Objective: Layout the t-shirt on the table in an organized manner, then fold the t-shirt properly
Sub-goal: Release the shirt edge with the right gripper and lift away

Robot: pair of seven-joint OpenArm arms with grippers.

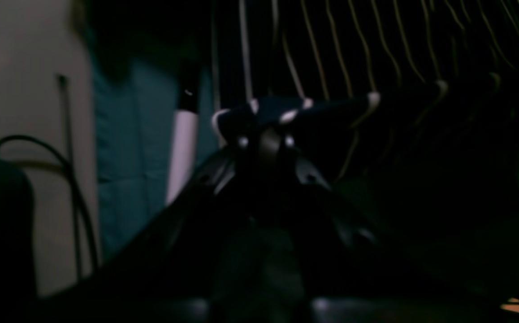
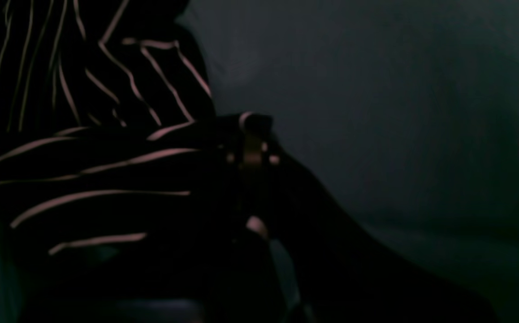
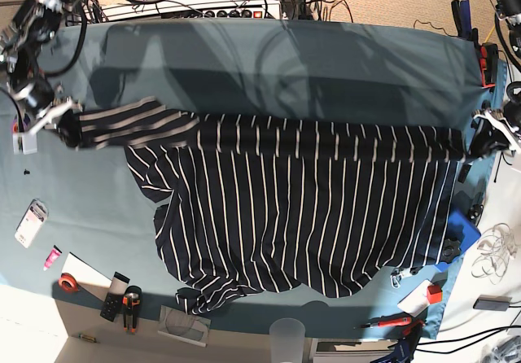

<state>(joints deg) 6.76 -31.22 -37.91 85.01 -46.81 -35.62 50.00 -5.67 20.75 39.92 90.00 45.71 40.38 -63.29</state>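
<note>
The table, a broad surface under plain teal-blue cloth with soft creases, runs almost edge to edge in the base view; its far half is bare, open room, while the near rim and both ends are crowded. Across its middle hangs the t-shirt, soft dark navy knit with thin white stripes, its upper edge pulled into a taut, bunched horizontal band between the two arms, the body draping down toward the near edge in loose waves, one short sleeve spread flat at the base view's left. The right gripper is clamped shut on the t-shirt at that sleeve end; its wrist view shows striped folds gathered at the closed tips. The left gripper is likewise closed on the t-shirt's opposite end, near the table's edge, a pinched ridge of fabric across its tips. Along the white near strip lie a clear plastic cup, a red tape roll and orange-handled pliers.
</note>
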